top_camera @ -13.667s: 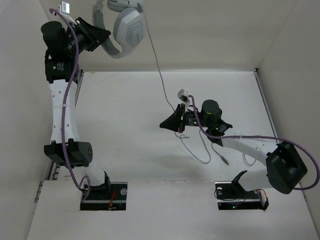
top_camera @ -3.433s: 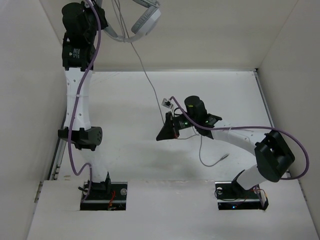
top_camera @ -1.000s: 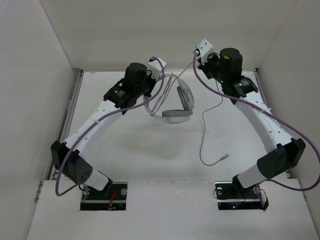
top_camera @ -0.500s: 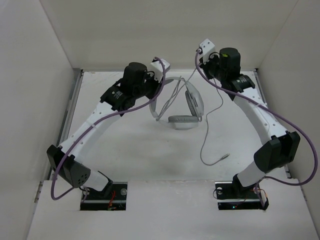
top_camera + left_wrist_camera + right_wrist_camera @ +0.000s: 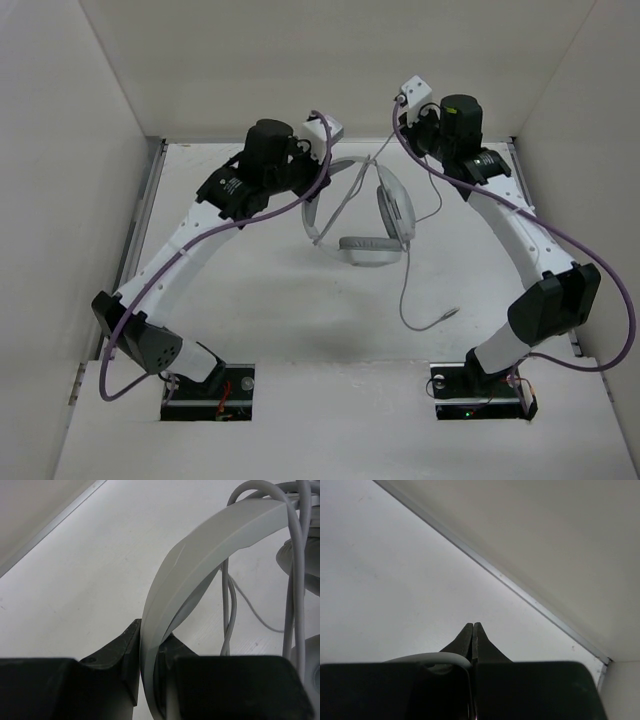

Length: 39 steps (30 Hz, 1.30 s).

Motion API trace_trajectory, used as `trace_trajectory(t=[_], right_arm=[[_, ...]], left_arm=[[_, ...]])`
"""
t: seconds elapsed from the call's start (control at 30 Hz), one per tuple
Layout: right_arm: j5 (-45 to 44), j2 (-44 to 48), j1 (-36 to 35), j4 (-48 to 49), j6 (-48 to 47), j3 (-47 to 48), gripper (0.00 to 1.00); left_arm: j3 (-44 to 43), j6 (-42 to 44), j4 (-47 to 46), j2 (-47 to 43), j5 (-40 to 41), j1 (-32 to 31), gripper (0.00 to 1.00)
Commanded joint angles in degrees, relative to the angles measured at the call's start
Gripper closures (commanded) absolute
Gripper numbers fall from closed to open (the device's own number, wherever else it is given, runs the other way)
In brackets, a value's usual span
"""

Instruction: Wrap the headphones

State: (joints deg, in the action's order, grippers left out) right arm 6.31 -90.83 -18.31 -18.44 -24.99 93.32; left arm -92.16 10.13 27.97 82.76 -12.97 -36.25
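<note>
Left fingers (image 5: 125,650) clamp the headphones (image 5: 200,550); right fingers (image 5: 465,640) (tips together) pinch the cable (image 5: 437,656).

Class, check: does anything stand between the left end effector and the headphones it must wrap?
Nothing visible does. The left end effector is shut directly on the headphones, with no gap between them.

Light grey headphones (image 5: 367,250); plain white table (image 5: 250,295) and walls (image 5: 350,60).
</note>
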Motion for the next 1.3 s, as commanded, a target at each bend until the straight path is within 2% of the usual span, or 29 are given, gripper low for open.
trace_trajectory(t=[0.0, 0.13, 0.23, 0.4, 0.57, 0.7, 0.8, 0.93, 1.27], right_arm=[[3.43, -1.37, 1.65, 4.37, 5.38, -2.25, 1.0], [12.65, -1.55, 1.74, 5.86, 14.07, -4.63, 0.97], [24.33, -1.55, 1.83, 8.58, 26.19, -4.81, 0.96], [38.93, -0.5, -0.09, 21.47, 47.79, -9.1, 0.9], [44.49, 0.65, -3.18, 36.42, 62.58, -19.02, 0.79], [45.46, 1.88, -4.67, 48.29, 71.2, -27.91, 0.7], [45.81, 3.11, -6.25, 53.84, 74.91, -32.48, 0.66], [45.37, 4.52, -9.24, 55.0, 75.35, -36.09, 0.63], [47.3, 4.61, -20.75, 55.79, 75.44, -36.81, 0.62]], left_arm=[[-9.68, -4.67, -3.36, -1.38, -7.5, 0.17, 1.0], [-19.61, -9.68, -3.18, 1.6, -10.84, 0.96, 1.0], [-27.35, -12.67, -3.09, 4.5, -12.51, 1.23, 1.0], [-38.95, -17.15, -3.7, 10.13, -13.48, 1.4, 1.0], [-47.04, -20.93, -4.93, 14.0, -13.48, 2.98, 0.99], [-52.41, -22.87, -6.08, 16.29, -12.69, 5.26, 0.99], [-54.52, -23.66, -7.66, 17.43, -10.33, 7.72, 0.99], [-55.5, -24.37, -9.33, 18.22, -6.28, 10.8, 0.99], [-57.52, -24.72, -11.97, 20.33, 4.78, 16.51, 0.99]])
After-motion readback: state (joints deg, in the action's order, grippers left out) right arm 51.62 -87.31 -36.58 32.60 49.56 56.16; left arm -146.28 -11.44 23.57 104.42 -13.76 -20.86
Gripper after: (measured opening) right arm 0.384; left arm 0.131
